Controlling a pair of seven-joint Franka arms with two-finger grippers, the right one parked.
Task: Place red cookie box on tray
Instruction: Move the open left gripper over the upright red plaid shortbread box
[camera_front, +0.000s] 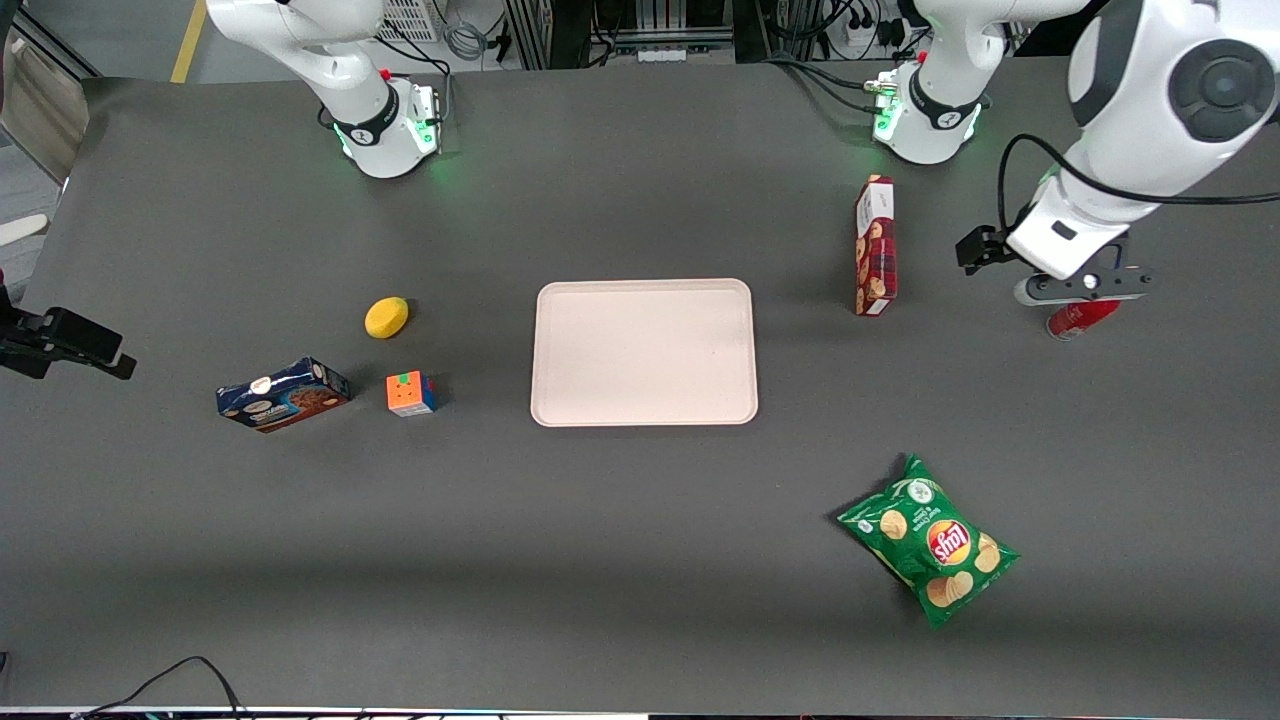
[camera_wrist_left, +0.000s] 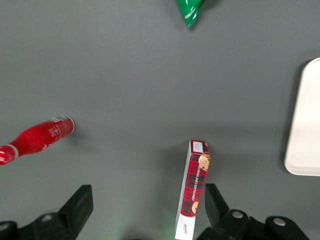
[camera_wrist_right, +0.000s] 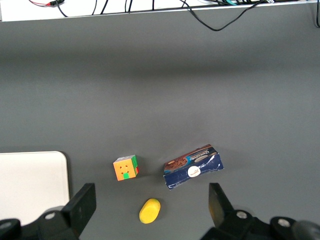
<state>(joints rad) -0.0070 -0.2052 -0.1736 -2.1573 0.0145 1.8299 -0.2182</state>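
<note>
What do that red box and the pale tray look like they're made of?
Red box: likely printed cardboard, with sharp folded edges. Tray: probably matte plastic, with a smooth surface and rounded moulded rim. The gripper hangs open above the table, the box by one jaw.

I see a big dark grey table (camera_front: 640, 560). A flat pale pink tray (camera_front: 645, 352) lies on it in the middle. A long red plaid cardboard cookie box (camera_front: 874, 246) stands on its thin edge near the tray. A small red bottle (camera_front: 1080, 320) lies toward the working arm's end, under my gripper (camera_front: 1082, 285), its fingers spread wide. A green chip bag (camera_front: 930, 541) lies nearer the front camera. A yellow lemon (camera_front: 386, 317), a colourful puzzle cube (camera_front: 411, 393) and a dark blue cookie box (camera_front: 283, 394) lie toward the parked arm's end.
</note>
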